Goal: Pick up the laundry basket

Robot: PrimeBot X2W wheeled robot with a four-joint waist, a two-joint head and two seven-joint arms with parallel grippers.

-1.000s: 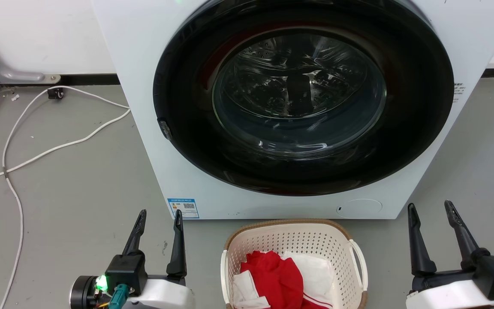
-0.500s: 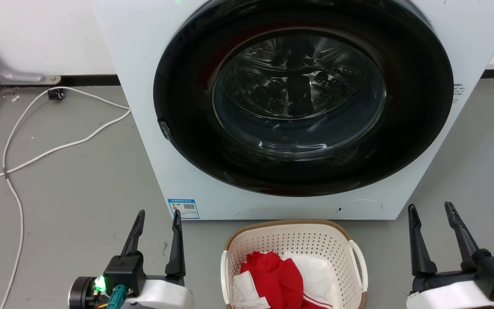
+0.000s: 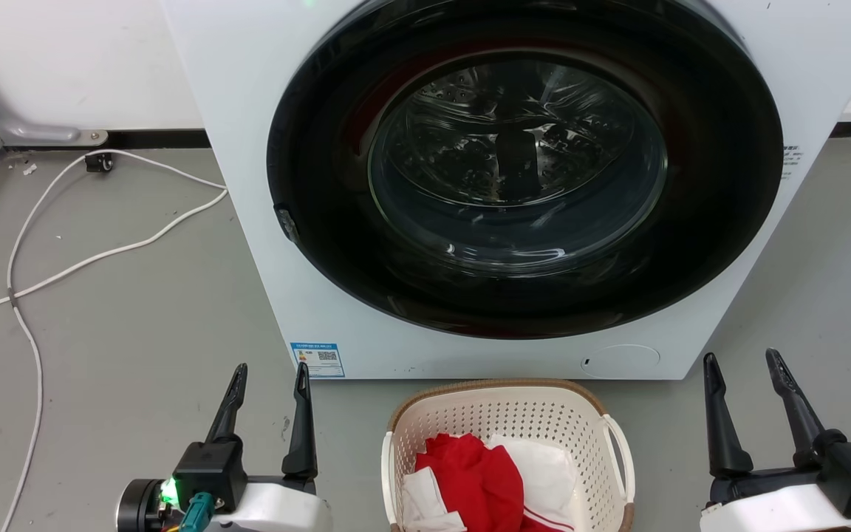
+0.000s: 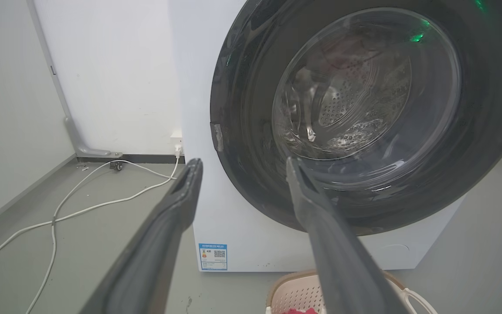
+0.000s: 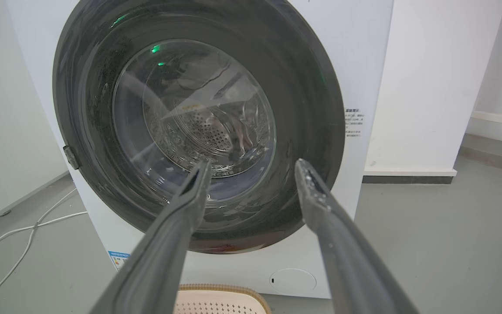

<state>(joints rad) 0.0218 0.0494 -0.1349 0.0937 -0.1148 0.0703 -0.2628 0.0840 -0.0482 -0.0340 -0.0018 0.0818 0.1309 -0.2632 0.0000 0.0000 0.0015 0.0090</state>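
The left tool (image 3: 270,366), fingers spread and empty, sits a touch lower and further left in the head view than a second ago. The right tool (image 3: 740,355), also spread and empty, has kept its place. Between them on the floor (image 3: 137,332) stands the laundry basket (image 3: 514,414), just before the washing machine (image 3: 248,148), holding red and white clothes (image 3: 481,476), its near end cut off; the machine's blue sticker (image 3: 317,359) bears a QR code, its print too small to read.

Washing machine (image 3: 507,185) sticker (image 3: 317,359): nothing legible
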